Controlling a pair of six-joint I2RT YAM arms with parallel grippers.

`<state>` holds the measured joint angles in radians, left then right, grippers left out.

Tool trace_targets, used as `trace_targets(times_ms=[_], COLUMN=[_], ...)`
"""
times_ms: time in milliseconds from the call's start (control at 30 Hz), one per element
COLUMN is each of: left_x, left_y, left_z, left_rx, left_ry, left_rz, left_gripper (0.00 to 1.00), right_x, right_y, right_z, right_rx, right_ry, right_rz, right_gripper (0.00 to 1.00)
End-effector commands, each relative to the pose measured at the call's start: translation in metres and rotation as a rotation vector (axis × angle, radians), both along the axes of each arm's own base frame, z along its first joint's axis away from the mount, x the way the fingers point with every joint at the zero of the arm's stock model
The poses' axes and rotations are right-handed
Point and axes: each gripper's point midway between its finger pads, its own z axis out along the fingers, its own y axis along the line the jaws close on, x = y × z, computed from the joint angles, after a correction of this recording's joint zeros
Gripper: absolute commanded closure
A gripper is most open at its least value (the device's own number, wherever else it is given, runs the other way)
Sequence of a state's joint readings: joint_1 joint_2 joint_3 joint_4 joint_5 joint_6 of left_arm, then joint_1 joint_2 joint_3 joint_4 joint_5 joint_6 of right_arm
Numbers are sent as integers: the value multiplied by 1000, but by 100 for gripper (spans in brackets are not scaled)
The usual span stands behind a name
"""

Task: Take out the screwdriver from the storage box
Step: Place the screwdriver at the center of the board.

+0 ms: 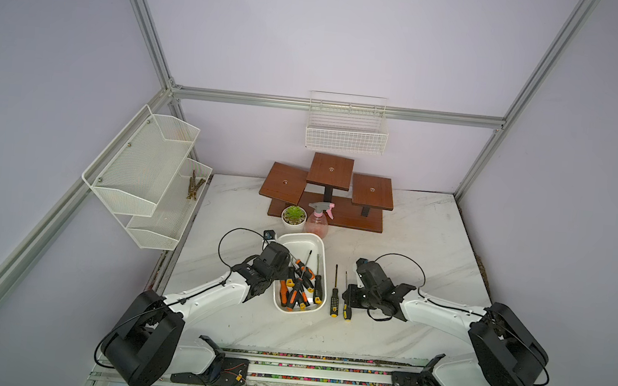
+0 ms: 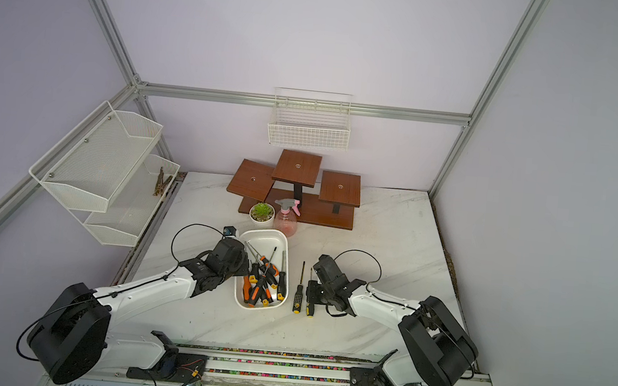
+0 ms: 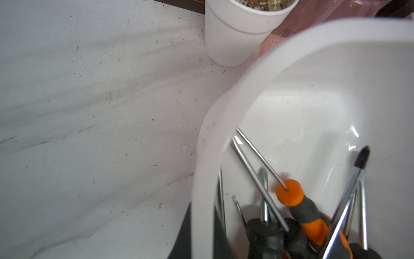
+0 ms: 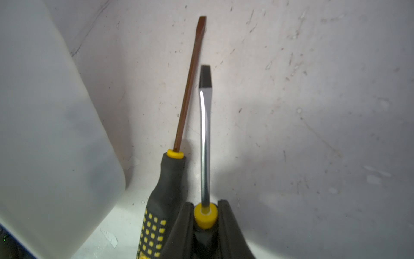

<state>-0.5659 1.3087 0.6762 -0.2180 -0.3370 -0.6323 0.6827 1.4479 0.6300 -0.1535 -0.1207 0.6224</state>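
The white storage box sits mid-table and holds several orange-and-black screwdrivers. My left gripper is shut on the box's left wall, with one finger inside and one outside. Right of the box, my right gripper is shut on the yellow collar of a black-and-yellow screwdriver, low by the tabletop with its flat tip pointing away. A second black-and-yellow screwdriver lies on the table between it and the box.
A potted succulent and a pink spray bottle stand just behind the box. A wooden tiered stand is farther back. A wire basket hangs on the back wall, and mesh shelves on the left.
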Motion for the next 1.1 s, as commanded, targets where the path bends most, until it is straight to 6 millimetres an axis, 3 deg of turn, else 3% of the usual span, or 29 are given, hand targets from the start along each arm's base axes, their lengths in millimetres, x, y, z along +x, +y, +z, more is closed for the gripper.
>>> trace_targets(times_ms=[0, 400, 767, 933, 1067], left_x=[7, 8, 8, 8, 9], left_y=[-1, -2, -1, -2, -3], left_z=[14, 17, 19, 20, 19], left_rx=[-2, 0, 5, 9, 11], left_ry=[-61, -65, -65, -63, -60], left_rz=[0, -3, -5, -7, -10], left_gripper=[100, 100, 100, 100, 100], right_x=[9, 10, 12, 12, 13], right_y=[6, 3, 5, 10, 17], right_z=[6, 4, 6, 25, 55], right_rx=[26, 35, 49, 82, 118], right_ry=[-16, -7, -5, -40, -90], right_rz=[1, -13, -7, 30, 66], right_gripper=[94, 68, 66, 64, 63])
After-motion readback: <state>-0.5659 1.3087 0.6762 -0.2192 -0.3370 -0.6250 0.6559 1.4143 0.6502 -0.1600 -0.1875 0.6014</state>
